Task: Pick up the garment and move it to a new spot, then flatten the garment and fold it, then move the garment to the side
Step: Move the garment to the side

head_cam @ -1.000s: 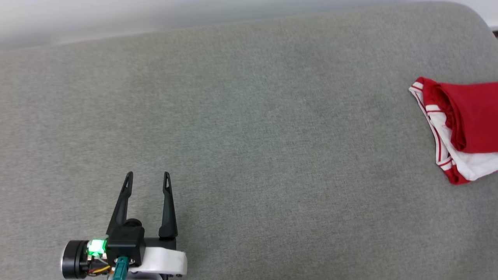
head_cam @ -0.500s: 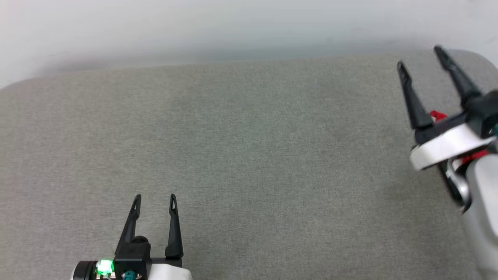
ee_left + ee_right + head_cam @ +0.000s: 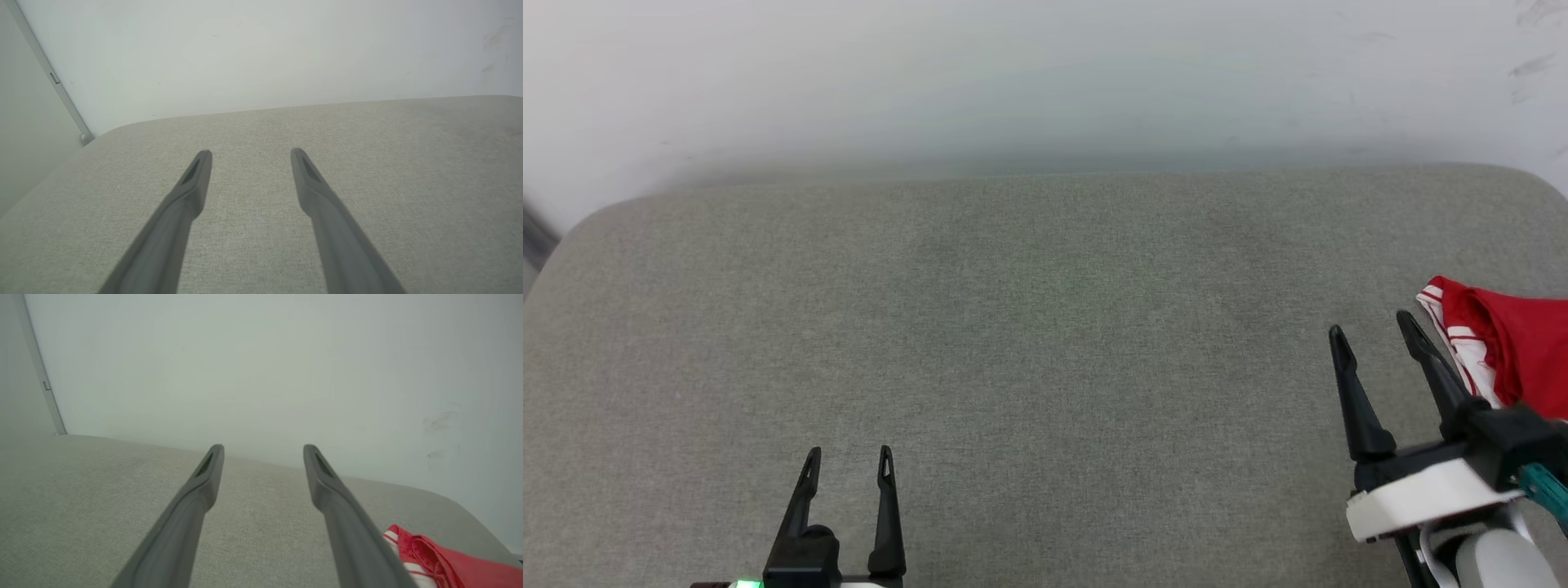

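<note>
Jaws spread wide and empty on the left gripper (image 3: 849,451) and the right gripper (image 3: 1370,322), slim dark tapered fingers over a grey woven pad (image 3: 1045,327) with rounded corners. The garment (image 3: 1523,347), soft red with white striped trim, lies bunched at the pad's right edge beside the right gripper. The right wrist view catches it; the left wrist view gives the pad's opposite corner.

— Where's the garment (image 3: 1515,351) lying?
— Far over on the right side of the grey cushion (image 3: 1045,343), resting on it, with its right part running out of sight.
— Spread flat?
— No, it's folded over on itself in layers. Red cloth sits on top with a soft rolled fold at its left. White cloth shows underneath, edged with red-and-white striped trim.
— Tidy?
— Fairly. It's a compact bundle, slightly rumpled at the corner.
</note>
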### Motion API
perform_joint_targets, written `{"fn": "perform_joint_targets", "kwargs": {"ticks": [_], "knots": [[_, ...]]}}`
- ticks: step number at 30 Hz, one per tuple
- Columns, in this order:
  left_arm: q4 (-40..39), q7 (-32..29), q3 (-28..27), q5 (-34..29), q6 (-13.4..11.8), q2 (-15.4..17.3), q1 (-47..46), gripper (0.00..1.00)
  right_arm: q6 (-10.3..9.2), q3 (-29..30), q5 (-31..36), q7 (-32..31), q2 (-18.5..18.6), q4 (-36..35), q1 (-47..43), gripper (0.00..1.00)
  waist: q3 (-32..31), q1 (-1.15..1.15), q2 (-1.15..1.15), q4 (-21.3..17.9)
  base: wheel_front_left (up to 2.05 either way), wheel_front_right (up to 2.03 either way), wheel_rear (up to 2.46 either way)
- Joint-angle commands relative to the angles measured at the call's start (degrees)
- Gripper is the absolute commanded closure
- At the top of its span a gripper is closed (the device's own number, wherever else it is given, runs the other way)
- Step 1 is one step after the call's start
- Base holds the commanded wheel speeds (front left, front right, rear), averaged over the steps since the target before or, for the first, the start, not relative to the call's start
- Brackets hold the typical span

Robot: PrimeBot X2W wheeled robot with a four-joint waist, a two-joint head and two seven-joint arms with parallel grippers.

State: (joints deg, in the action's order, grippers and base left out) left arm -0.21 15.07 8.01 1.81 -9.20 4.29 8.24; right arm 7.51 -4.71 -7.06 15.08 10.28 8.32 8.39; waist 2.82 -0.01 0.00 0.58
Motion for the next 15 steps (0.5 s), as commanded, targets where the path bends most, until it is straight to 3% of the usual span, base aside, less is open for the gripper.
{"fn": "perform_joint_targets", "kwargs": {"ticks": [1, 7, 15], "knots": [[0.16, 0.13, -0.18, 0.21, 0.32, -0.29, 0.77, 0.0, -0.04, 1.57, 0.43, 0.08, -1.28, -1.33, -2.7, 0.0, -0.65, 0.01, 0.0, 0.27, 0.0, 0.0, 0.0], [0.65, 0.13, -0.57, 0.27, 1.09, -0.41, 1.9, 0.0, -0.04, 5.53, 1.27, 0.08, -4.61, -6.4, -10.7, 0.0, -2.28, 0.01, 0.0, 1.04, 0.0, 0.0, 0.0], [0.78, 0.13, -1.47, 0.39, 1.97, -0.64, 3.26, 0.0, -0.04, 5.73, 0.74, 0.08, -6.82, -9.76, -16.63, 0.0, -3.73, 0.01, 0.0, 1.08, 0.0, 0.0, 0.0]]}}
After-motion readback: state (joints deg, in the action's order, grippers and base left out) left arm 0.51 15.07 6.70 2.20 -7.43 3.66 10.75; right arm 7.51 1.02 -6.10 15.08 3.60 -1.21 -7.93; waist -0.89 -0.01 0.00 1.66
